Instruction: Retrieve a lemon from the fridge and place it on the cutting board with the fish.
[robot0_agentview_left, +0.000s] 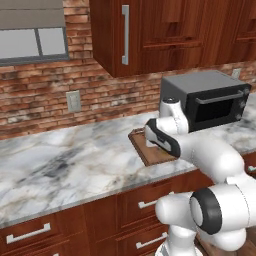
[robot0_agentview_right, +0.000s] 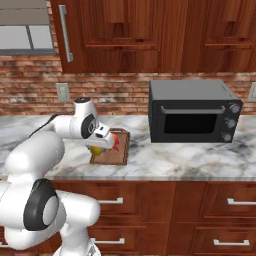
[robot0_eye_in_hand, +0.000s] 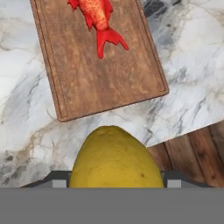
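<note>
Yellow up front in the hand view: the lemon (robot0_eye_in_hand: 116, 157) sits pinched between the two fingers of the gripper (robot0_eye_in_hand: 114, 183), jaws closed on its flanks, and it's riding high over the counter edge. So the fridge leg looks done, as far as these pictures let me judge — the fruit is out and in hand, and the robot is parked at the marble counter (robot0_agentview_left: 60, 165). What's left is the delivery: carry it forward, lower it, let go.

In the hand view the cutting board (robot0_eye_in_hand: 100, 74) lies at twelve o'clock from the lemon, with bare brown wood across its near half. The fish (robot0_eye_in_hand: 98, 15) lies toward the far end of that board, tail fanned toward us, partly cut off by the picture's top edge. Nothing else shows on the board.

From the right base view the gripper (robot0_agentview_right: 102, 145) hangs at the board's near left corner, a flash of yellow under the hand and the board (robot0_agentview_right: 120, 150) just beyond at about two o'clock. The black microwave (robot0_agentview_right: 192, 112) stands well to three o'clock, door shut. Whether the lemon is already over the wood or just short of it, I can't say for certain; the hand view suggests just short.
</note>
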